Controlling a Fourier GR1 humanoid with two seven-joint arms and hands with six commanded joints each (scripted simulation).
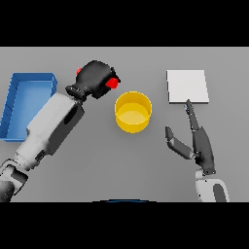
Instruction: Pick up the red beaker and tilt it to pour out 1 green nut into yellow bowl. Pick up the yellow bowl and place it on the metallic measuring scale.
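A blue tray (19, 104) lies at the far left of the grey table (97, 160), its long side running near to far. Just right of it the left arm (48, 126) reaches up from the lower left corner, slanting towards the middle. At its end the left hand (95, 80) is curled round the red beaker (113, 83), which is almost wholly hidden by the dark fingers; only a small red patch shows at the hand's right side and a smaller one at its far left edge. How far the beaker is tilted cannot be told. The red patch sits just beside the far left rim of the yellow bowl (133, 113), apart from it or only just over it.

The bowl stands upright near the middle of the table. Nothing can be made out lying inside it.

Further right and farther away lies the flat, pale square scale (187, 86), well apart from the bowl. Near it, the right hand (199, 141) is held open, fingers straight and pointing away, the longest fingertip reaching the scale's near edge, thumb spread to the left. It holds nothing.
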